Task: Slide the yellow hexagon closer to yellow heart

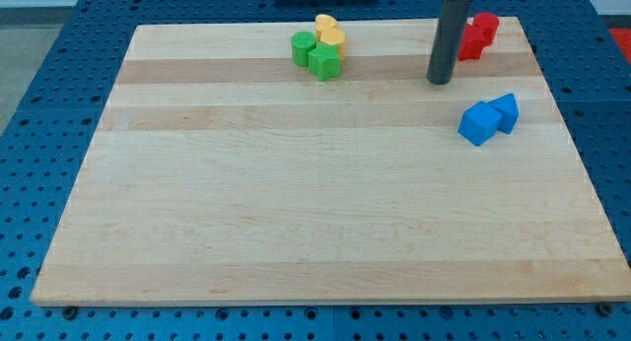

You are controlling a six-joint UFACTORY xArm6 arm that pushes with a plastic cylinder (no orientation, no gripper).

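Two yellow blocks (329, 32) sit touching, well to the view's left of our tip (439, 82), so we approach slowly and nudge lightly; there's no claw to report.

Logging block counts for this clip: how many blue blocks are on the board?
2. One blue block sits at the view's right, below my tip; the other blue block touches it on its upper right. None appear hidden.
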